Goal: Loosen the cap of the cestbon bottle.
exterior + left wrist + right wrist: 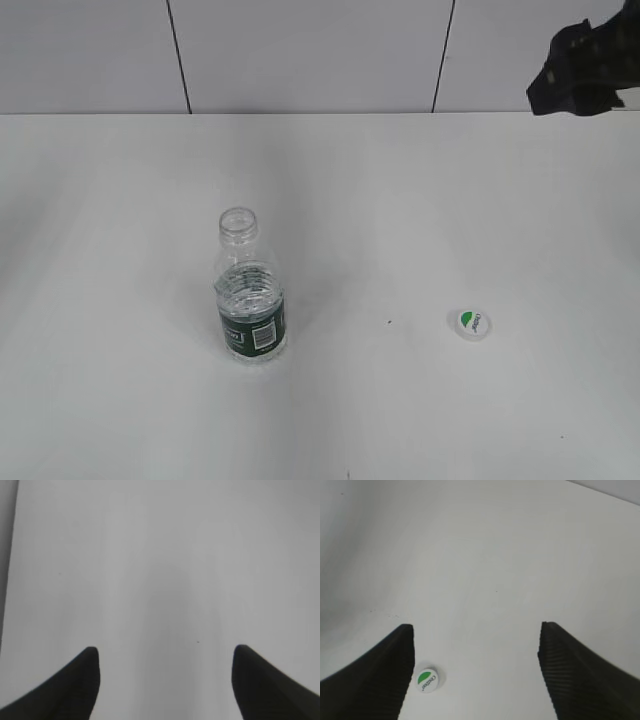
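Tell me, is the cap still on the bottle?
No, the bottle stands with its neck open, and the cap lies on the table off to its right.

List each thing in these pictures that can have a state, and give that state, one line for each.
cestbon bottle: upright on the table, mouth open, no cap on it.
cap: off the bottle, lying flat on the table to the bottle's right, green mark up.
left gripper: open, holding nothing.
right gripper: open, holding nothing, above the table near the cap.
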You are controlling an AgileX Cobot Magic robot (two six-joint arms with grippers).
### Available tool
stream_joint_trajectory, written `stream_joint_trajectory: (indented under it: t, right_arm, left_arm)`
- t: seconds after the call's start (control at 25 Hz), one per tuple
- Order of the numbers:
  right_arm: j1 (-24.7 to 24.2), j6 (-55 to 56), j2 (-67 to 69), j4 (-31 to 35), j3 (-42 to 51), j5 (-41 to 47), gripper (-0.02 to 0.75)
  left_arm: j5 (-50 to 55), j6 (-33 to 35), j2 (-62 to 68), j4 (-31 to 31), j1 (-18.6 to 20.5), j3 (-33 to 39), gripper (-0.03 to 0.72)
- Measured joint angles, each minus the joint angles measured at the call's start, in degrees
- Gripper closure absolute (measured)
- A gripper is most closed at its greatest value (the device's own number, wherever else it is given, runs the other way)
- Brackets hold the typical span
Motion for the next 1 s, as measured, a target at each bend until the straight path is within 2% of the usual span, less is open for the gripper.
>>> stream_joint_trajectory:
  t: [0.16, 0.52, 0.76, 1.0]
  right_arm:
    - [-2.87, 1.09, 0.11, -0.83, -2.89, 6.24, 0.148]
    - [-11.97, -0.16, 0.44, -0.72, -4.54, 22.83, 0.148]
    - [-12.57, -4.35, -1.03, 3.47, -4.54, 27.22, 0.148]
    - [-12.57, -5.58, -6.8, 5.4, 0.0, 27.49, 0.148]
  left_arm:
    - [8.31, 5.47, -0.41, -5.57, -0.14, -4.78, 0.193]
    - [19.35, 6.17, -0.46, -6.87, -0.14, -5.68, 0.193]
    - [23.76, 6.33, -1.94, -9.77, -0.14, -4.96, 0.193]
    - [24.67, 6.38, -8.97, -11.13, -0.14, 1.73, 0.193]
